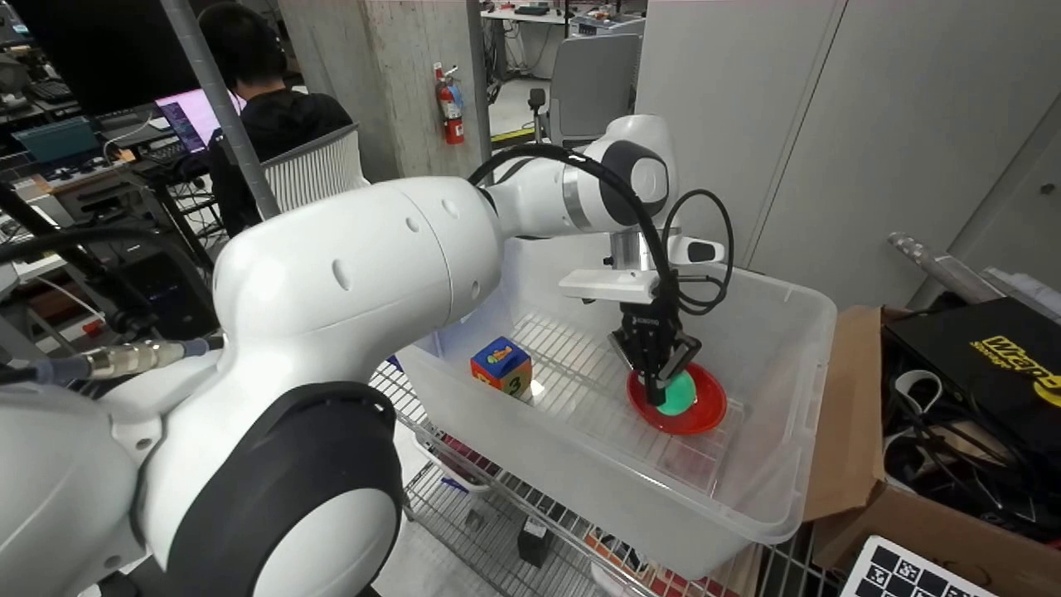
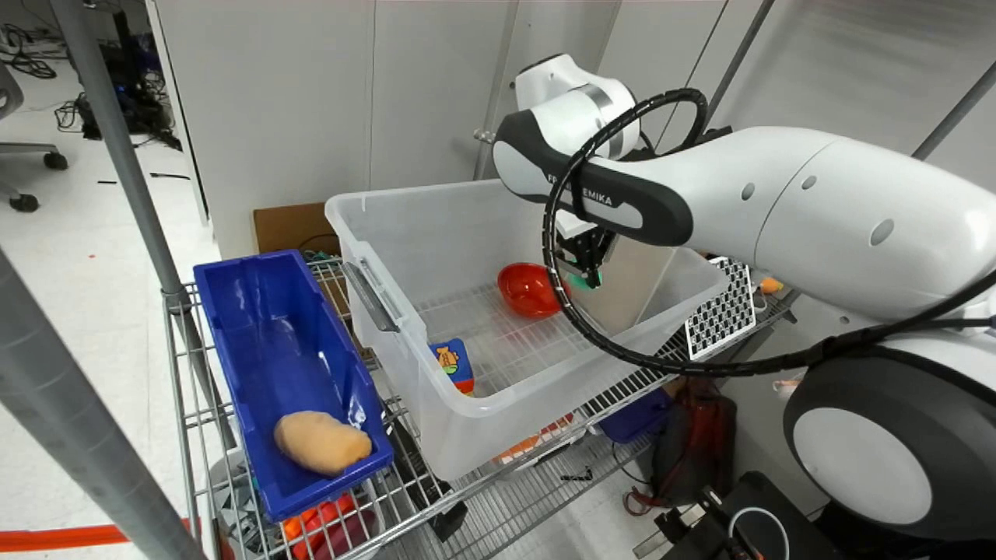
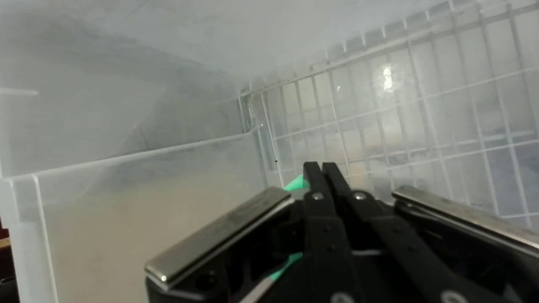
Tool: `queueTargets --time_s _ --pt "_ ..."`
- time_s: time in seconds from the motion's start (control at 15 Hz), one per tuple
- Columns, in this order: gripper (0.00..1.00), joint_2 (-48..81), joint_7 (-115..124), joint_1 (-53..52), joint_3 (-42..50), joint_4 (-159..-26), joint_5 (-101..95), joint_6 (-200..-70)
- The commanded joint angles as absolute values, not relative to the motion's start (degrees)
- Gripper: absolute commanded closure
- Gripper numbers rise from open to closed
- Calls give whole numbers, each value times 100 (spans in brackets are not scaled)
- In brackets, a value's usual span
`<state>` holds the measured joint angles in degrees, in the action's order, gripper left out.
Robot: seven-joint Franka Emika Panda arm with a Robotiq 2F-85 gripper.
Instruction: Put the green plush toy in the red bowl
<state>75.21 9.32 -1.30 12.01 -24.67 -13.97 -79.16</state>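
In an exterior view, the robot arm (image 1: pixel 356 265) reaches from the near left into a big clear tub (image 1: pixel 597 477), its gripper (image 1: pixel 656 393) pointing down at the right. The gripper is clenched on the green plush toy (image 1: pixel 681 396), which hangs, from this side, in front of the red bowl (image 1: pixel 706 411) on the tub's floor. A toy block (image 1: pixel 501 366), blue on top with a 3 on one side, sits to the left, well apart from the bowl. A cardboard box (image 1: pixel 845 406) of cables (image 1: pixel 937 439) stands right of the tub. In an exterior view, a blue bin (image 2: pixel 284 350) stands left of the tub on the wire shelf (image 2: pixel 467 491), with a tan lump (image 2: pixel 323 442) lying in its near end. Here the toy shows right of the bowl, outside it, partly hidden behind the gripper; a black cable (image 2: pixel 550 233) hides part of the bowl. In the wrist view, the two fingers (image 3: pixel 313 187) stand almost together, and bits of the toy's green show left of them; the spot where they grasp it is hidden.
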Motion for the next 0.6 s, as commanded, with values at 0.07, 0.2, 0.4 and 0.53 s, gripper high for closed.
queueTargets --time_s 0.07,0.2,0.4,0.53 --pt "99 7657 1439 -63 1192 -2526 -1358 -8416" --pt "99 7715 1647 -82 1215 -2575 -1373 -8689" --pt "99 7903 1806 -119 1236 -2433 -1400 -8934" --pt "99 7954 1853 -158 1275 -2469 -1452 -9103"
